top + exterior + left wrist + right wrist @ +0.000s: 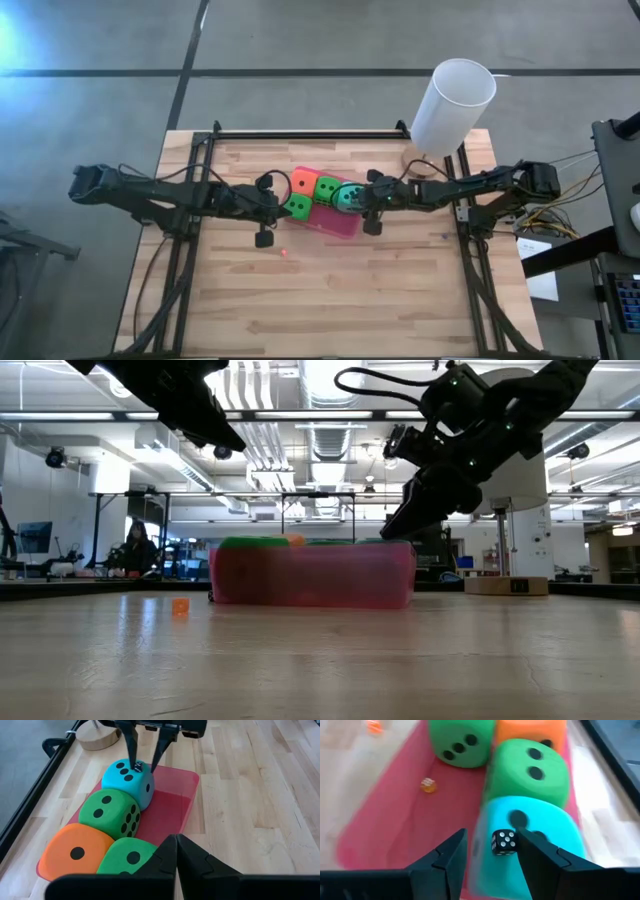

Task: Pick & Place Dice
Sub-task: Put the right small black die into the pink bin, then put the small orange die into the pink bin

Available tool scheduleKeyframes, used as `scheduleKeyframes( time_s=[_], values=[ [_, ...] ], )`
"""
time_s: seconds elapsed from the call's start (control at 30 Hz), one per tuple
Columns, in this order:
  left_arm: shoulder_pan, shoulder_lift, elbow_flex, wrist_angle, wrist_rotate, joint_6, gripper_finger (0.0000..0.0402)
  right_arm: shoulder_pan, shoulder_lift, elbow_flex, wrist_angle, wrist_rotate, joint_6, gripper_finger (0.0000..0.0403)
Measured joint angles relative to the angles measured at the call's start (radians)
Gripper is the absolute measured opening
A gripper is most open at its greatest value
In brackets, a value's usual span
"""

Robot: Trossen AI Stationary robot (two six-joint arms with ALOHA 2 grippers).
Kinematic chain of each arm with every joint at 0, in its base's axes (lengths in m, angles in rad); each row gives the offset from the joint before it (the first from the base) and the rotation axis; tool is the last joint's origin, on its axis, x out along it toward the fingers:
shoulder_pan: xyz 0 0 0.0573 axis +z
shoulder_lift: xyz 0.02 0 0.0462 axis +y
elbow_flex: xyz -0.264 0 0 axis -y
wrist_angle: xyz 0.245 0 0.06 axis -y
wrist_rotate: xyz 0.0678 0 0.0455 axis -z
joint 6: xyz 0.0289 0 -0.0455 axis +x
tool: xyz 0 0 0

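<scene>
The right end effector (492, 851) hangs over the teal die (532, 837), its two fingers part open around a tiny black die (503, 842) with white pips. Whether the fingers actually pinch it or only bracket it, I cannot tell. If this small die is to be set down, lower it gently and open only once it rests, since the soft cube beneath could let it roll.

Beyond the fingertips lie two green dice (527, 772) and the orange die (530, 731), all in the pink tray (405, 815). The left end effector (176, 851) waits beside the tray, fingers closed on nothing.
</scene>
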State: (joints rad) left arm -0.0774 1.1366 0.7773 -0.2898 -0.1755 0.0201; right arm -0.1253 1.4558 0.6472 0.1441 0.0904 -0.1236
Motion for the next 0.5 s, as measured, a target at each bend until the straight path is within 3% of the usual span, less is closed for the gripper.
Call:
scheduleKeyframes(
  time_s=[0.17, 0.5],
  values=[
    [0.0, 0.0, 0.0, 0.0, 0.0, 0.0, 0.001, 0.008, -0.001, 0.0, 0.0, -0.085, 0.009, 0.0155],
    [0.0, 0.0, 0.0, -0.001, 0.0, 0.0, 0.001, 0.018, -0.028, 0.0, -0.039, -0.091, 0.012, 0.014]
  ],
)
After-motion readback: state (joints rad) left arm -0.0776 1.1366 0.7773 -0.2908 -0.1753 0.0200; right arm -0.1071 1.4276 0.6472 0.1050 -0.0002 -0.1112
